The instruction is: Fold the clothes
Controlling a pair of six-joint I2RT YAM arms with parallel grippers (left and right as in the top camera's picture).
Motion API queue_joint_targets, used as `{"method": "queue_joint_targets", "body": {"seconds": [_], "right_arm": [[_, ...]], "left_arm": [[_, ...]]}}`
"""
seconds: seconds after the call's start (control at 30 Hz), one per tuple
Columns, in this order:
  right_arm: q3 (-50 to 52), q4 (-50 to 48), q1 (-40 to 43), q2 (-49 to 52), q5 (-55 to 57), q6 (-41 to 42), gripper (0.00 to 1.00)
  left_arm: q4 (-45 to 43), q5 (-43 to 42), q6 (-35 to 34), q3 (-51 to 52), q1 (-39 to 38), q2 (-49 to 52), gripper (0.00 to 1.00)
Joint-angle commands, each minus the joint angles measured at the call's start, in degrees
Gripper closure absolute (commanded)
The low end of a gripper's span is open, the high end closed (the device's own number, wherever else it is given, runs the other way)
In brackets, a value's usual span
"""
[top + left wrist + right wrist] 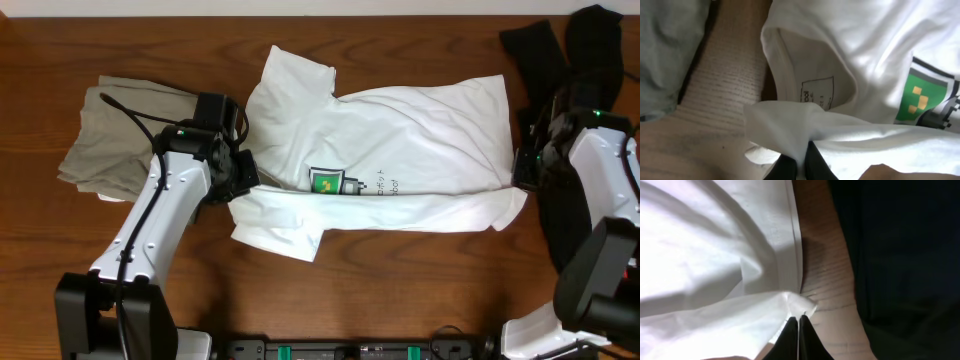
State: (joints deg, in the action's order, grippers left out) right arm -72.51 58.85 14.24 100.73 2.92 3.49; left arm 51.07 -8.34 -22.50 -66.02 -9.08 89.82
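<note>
Garments on the surface (pixel 400 290): three. One white T-shirt (pixel 400 130), one grey-olive garment (pixel 110 140), one black garment (pixel 560 50). Robot arms: two, namely one left arm (pixel 165 210) and one right arm (pixel 610 170).

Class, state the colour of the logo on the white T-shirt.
The logo is green with yellow squares; left wrist view.

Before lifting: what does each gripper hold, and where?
The white cotton T-shirt: left gripper pinches a fold near its collar, right gripper holds nothing yet, just above its hem edge.
</note>
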Motion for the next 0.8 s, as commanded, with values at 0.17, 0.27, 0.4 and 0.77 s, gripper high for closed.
{"method": "queue_joint_targets", "body": {"seconds": [0.17,0.27,0.4,0.77], "right_arm": [[0.2,0.5,0.4,0.5,-0.4,0.7,0.92],[0.2,1.8,0.6,0.5,-0.4,0.8,0.33],[0.4,1.5,1.9,0.5,-0.4,0.7,0.28],[6.7,-5.5,3.9,0.5,-8.1,0.5,0.39]], "left_arm": [[0.0,1.3,-0.8,-0.1,0.0,0.0,0.94],[0.0,1.3,-0.8,-0.1,0.0,0.0,0.94],[0.1,1.3,-0.8,-0.1,0.0,0.0,0.94],[0.3,1.3,-0.8,-0.1,0.0,0.0,0.94]]}}
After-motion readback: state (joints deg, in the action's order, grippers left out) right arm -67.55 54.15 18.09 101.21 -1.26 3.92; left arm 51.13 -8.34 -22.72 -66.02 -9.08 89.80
